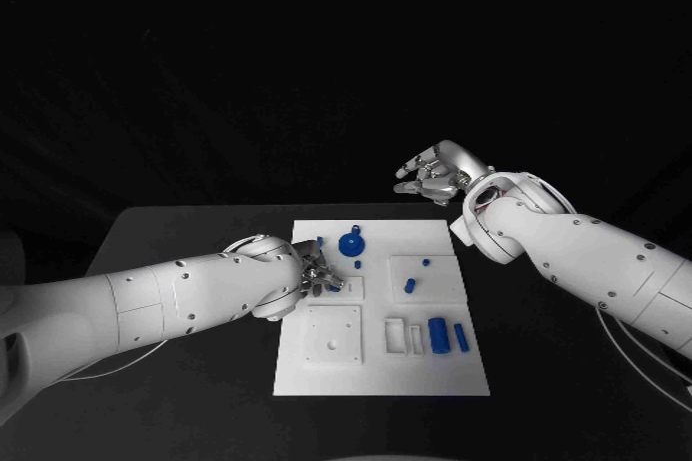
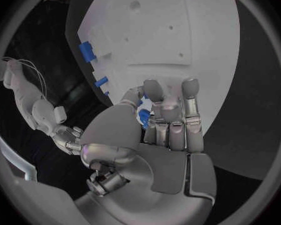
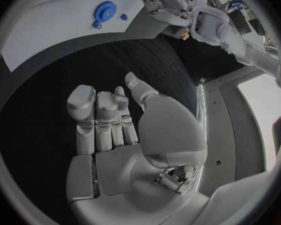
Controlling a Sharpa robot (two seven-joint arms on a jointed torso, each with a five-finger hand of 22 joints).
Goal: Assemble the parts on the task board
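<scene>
The white task board (image 1: 378, 366) lies in the middle of the black table. My left hand (image 1: 316, 272) hovers over the board's left part, its fingers curled in. It pinches a small blue part (image 2: 143, 116) between thumb and fingers. A round blue disc (image 1: 352, 245) and a small blue peg (image 1: 356, 228) sit near the board's far edge. Two blue cylinders (image 1: 437, 333) lie at its near right side. My right hand (image 1: 440, 174) is raised beyond the board's far right corner, open and holding nothing (image 3: 115, 130).
More small blue pieces (image 1: 411, 284) sit in the white square on the board's right half. A white square plate (image 1: 333, 336) with holes lies on the near left of the board. Bare black table surrounds the board.
</scene>
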